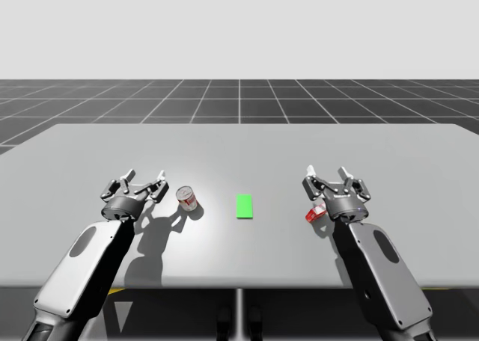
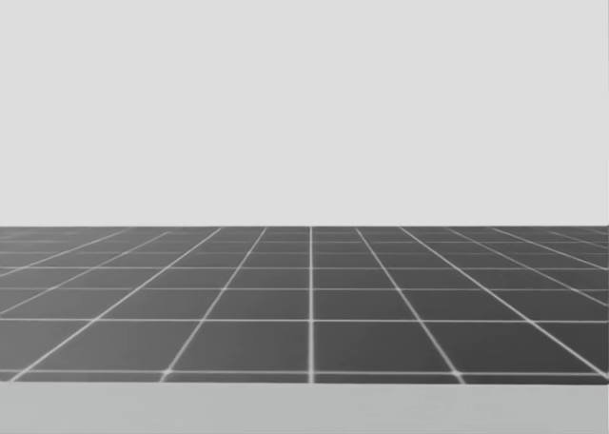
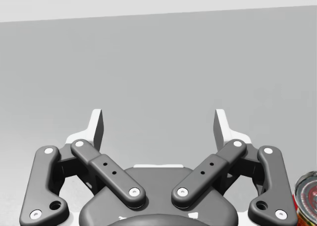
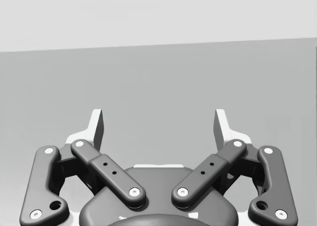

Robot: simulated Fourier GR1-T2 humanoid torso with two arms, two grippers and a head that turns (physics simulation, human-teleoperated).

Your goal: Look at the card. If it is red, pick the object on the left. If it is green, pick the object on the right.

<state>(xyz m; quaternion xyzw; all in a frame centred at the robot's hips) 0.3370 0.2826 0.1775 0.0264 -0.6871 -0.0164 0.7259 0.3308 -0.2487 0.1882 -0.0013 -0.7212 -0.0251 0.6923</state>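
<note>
A green card (image 1: 245, 206) lies flat at the middle of the grey table (image 1: 239, 143). Left of it stands a small red-and-white can (image 1: 187, 199), whose edge also appears beside my left gripper in the left wrist view as the can (image 3: 307, 200). Right of the card a red-and-white object (image 1: 316, 212) lies partly hidden under my right hand. My left gripper (image 1: 144, 182) is open just left of the can, with nothing between its fingers (image 3: 97, 127). My right gripper (image 1: 328, 178) is open above the red object, its fingers (image 4: 97, 127) around bare table.
The table's front edge (image 1: 239, 287) runs just behind both forearms. Bare table stretches ahead of both grippers to the far edge. The head view looks out over the table's far edge (image 2: 304, 405) onto a dark gridded floor (image 2: 304, 301).
</note>
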